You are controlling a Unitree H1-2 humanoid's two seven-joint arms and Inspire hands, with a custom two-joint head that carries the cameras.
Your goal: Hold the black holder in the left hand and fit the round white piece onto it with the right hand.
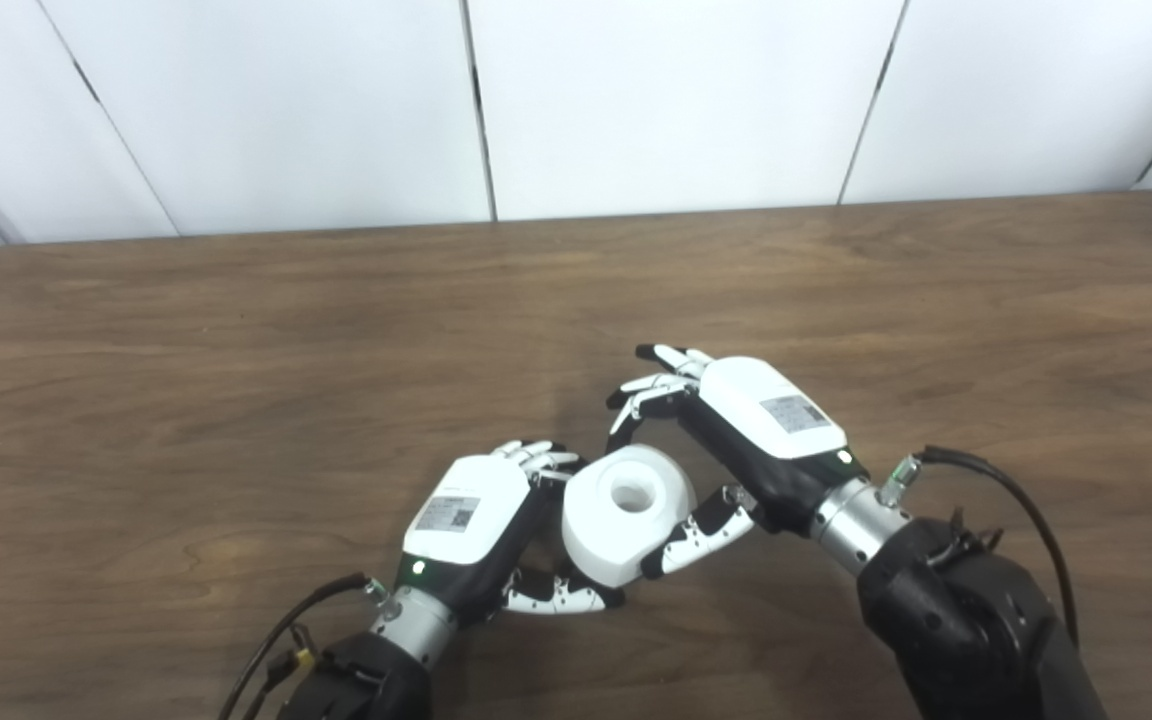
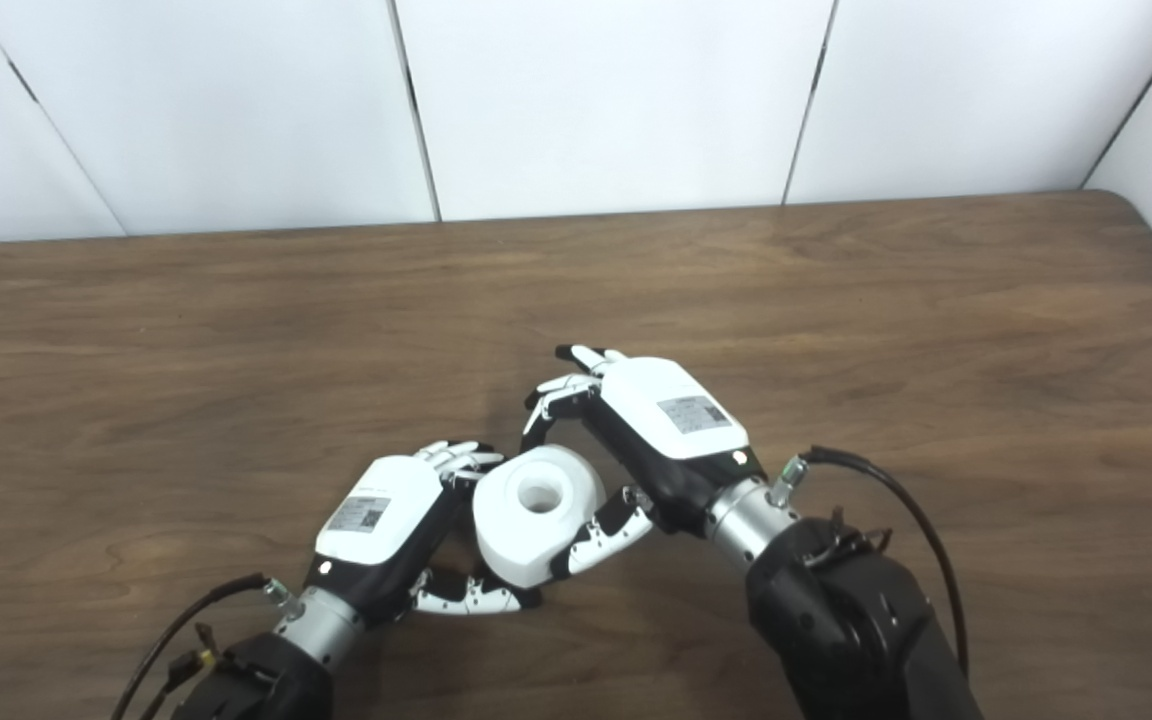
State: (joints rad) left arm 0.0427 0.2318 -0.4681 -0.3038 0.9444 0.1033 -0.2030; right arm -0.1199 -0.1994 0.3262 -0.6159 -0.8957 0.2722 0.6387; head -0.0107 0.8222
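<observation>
Item: round white piece, bore facing the cameras, table's 6 o'clock, between both hands. Right hand pinches its rim. Left hand curled beside it; black holder hidden. Advice: align bore, press gently.

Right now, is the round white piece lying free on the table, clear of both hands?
No. The round white piece sits between the left hand and the right hand, with the right hand's thumb against its side.
</observation>
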